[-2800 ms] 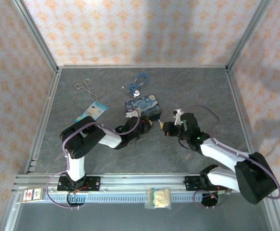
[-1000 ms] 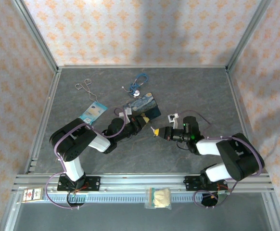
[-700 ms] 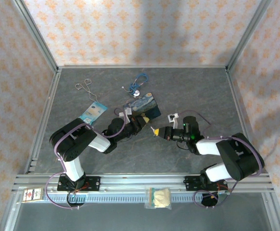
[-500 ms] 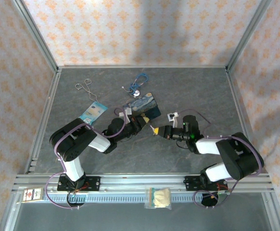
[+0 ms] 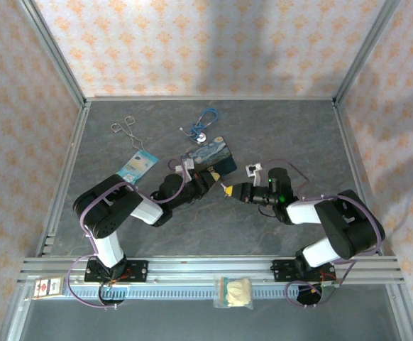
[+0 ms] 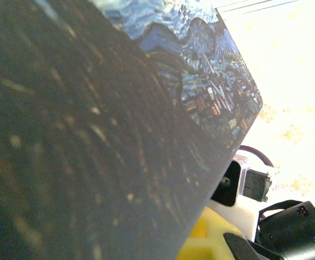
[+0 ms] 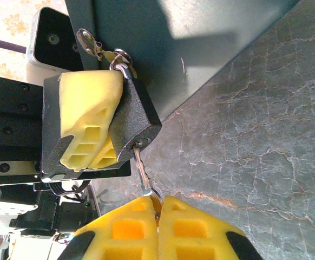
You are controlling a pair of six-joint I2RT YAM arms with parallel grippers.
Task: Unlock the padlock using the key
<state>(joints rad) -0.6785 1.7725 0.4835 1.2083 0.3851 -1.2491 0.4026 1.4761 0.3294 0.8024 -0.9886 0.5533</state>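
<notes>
- The small dark, rough-textured metal padlock (image 7: 137, 115) hangs at the near edge of the blue box painted with a starry night (image 5: 208, 158), about mid-table. Its thin silvery shackle is hooked through a small metal fitting on the box.
- The thin pale silver key (image 7: 142, 169) has its shaft in the keyhole on the padlock's bottom end. It runs straight from there into the right claw (image 7: 158, 208).
- The right claw reaches in from the right. Its two yellow pads are pressed together, pinching the key's head between their tips.
- The left claw (image 5: 212, 181) reaches in from the left. It is clamped on the padlock body, with one yellow pad (image 7: 87, 116) flat against the padlock's broad side.
- The two claws meet nose to nose just near of the box, with the padlock between them. The box is tipped up, and its dark underside (image 7: 190, 38) looms directly behind the lock.
- The grey marbled table (image 7: 255, 135) lies below.
- Silver scissor-like forceps (image 5: 126, 132) lie at the far left, well apart from the claws.
- A blue stethoscope (image 5: 204, 122) lies beyond the box, and a pale blue printed paper (image 5: 137, 165) lies to the box's left.
- A clear bag with pale contents (image 5: 235, 291) sits on the near rail.
- The left claw's second finger is hidden behind the padlock, and the key's head is buried between the pads.
- I cannot tell whether the shackle has sprung.
- In the left wrist view the box's painted face (image 6: 190, 81) sits very close and blurred.
</notes>
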